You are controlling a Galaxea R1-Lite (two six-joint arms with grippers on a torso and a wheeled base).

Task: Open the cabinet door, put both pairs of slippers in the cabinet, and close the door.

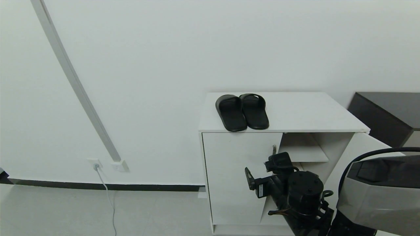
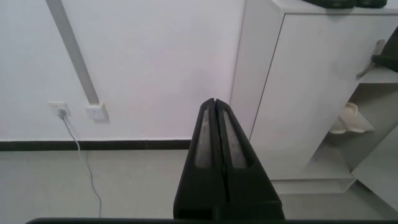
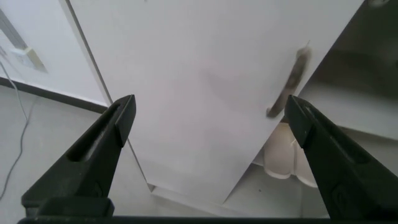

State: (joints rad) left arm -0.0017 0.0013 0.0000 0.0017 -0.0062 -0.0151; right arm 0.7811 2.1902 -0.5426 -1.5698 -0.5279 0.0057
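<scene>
A pair of black slippers (image 1: 242, 111) lies on top of the white cabinet (image 1: 295, 114). Its left door (image 1: 239, 177) is shut, and the right door (image 1: 357, 147) is swung open, showing a shelf (image 1: 305, 154). A pale pair of slippers (image 3: 283, 155) stands inside on the bottom, also visible as pale slippers (image 2: 348, 118) in the left wrist view. My right gripper (image 3: 209, 106) is open in front of the shut door, near its metal handle (image 3: 289, 84), holding nothing. My left gripper (image 2: 215, 106) is shut and empty, well off to the cabinet's left side.
A black piece of furniture (image 1: 387, 114) stands to the cabinet's right. On the wall left of the cabinet are a socket with a hanging cable (image 1: 96, 165) and a slanted grey conduit (image 1: 75, 82). Open floor (image 1: 98, 213) lies to the left.
</scene>
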